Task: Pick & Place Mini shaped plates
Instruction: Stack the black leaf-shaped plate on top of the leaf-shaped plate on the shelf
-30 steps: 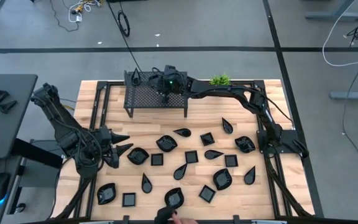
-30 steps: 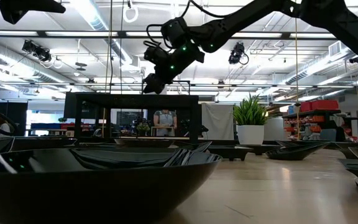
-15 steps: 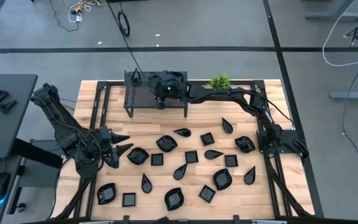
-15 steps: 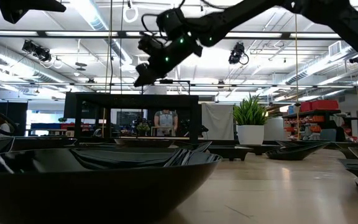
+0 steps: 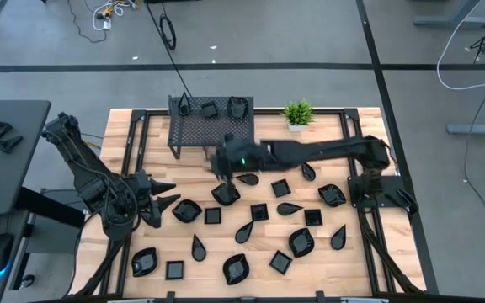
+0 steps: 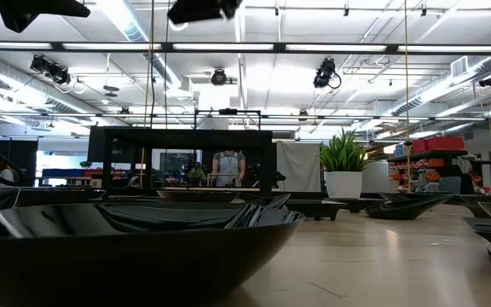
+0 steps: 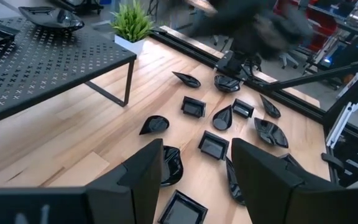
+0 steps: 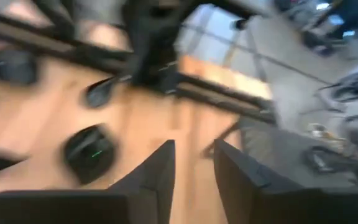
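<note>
Many small glossy black mini shaped plates (image 5: 259,212) lie scattered flat on the wooden table: teardrops, squares and wavy-rimmed rounds. Three more sit on top of the black mesh rack (image 5: 211,128), among them one at its far right corner (image 5: 239,106). My right gripper (image 5: 224,166) hovers open just in front of the rack, above a wavy round plate (image 5: 226,195), and holds nothing; its wrist view (image 8: 194,163) is blurred. My left gripper (image 5: 168,199) waits open at the table's left, near a round plate (image 5: 187,210); its wrist view (image 7: 197,171) looks across the plates.
A small green potted plant (image 5: 297,111) stands at the far edge, right of the rack. Black frame rails (image 5: 137,143) run along the table's left, right and far sides. In the low view a large dark plate (image 6: 135,247) fills the foreground.
My right gripper has swung from above the rack's far right part toward the near edge, past the rack's front, and now hangs over the plates on the table. A plate shows on the rack where the gripper was. A hand at the near edge has withdrawn.
</note>
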Tool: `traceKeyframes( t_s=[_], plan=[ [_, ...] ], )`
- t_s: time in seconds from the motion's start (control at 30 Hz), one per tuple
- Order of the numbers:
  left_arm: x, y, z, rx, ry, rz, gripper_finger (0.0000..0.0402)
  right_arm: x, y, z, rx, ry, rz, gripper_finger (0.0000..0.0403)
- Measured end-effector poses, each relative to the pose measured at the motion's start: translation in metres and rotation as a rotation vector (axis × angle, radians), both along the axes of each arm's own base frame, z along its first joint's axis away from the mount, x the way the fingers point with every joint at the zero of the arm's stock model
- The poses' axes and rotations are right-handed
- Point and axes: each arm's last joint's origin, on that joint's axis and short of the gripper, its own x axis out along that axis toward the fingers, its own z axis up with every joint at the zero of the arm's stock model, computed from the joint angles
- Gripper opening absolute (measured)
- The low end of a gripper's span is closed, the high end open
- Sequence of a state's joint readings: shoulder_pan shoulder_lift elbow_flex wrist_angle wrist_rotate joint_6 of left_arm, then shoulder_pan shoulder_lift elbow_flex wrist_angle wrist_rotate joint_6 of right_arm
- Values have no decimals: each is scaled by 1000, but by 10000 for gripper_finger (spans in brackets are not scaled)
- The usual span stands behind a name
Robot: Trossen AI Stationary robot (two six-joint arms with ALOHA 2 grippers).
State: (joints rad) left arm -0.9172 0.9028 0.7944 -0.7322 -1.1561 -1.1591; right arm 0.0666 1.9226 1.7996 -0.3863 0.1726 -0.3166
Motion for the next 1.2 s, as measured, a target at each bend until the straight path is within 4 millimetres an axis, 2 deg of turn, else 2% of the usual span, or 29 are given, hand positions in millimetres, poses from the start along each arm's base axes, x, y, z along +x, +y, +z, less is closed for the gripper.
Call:
traceKeyframes(
  t_s=[0.1, 0.27, 0.37, 0.47, 0.57, 0.67, 0.77, 0.87, 0.93, 1.07, 1.2],
  plan=[
    [1, 1, 0, 71, 29, -13, 197, -13, 29, -2, 41, 73, 37, 90],
    [5, 4, 1, 168, 66, -26, 197, -41, 70, -26, 65, 127, 6, 57],
    [7, 6, 1, 198, 70, -6, 197, -68, 84, -35, 83, 114, -55, 37],
    [12, 9, 4, 219, 58, 25, 197, -97, 94, -34, 154, 91, -83, 20],
    [21, 6, 6, 307, 87, -7, 197, -124, 100, -39, 231, 79, -140, 7],
    [39, -8, 8, 444, 110, -124, 197, -143, 102, -56, 286, 69, -227, 4],
    [60, -25, 7, 552, 107, -250, 197, -151, 101, -74, 326, 40, -277, 11],
    [72, -39, 6, 591, 175, -319, 197, -153, 99, -92, 348, 35, -289, 20],
    [75, -46, 9, 544, 237, -330, 197, -152, 98, -102, 380, 1, -297, 24],
    [68, -50, 2, 336, 501, -359, 197, -151, 93, -115, 430, -87, -288, 23],
    [57, -54, -15, 129, 711, -311, 197, -151, 85, -123, 426, -177, -263, 21]
  ],
)
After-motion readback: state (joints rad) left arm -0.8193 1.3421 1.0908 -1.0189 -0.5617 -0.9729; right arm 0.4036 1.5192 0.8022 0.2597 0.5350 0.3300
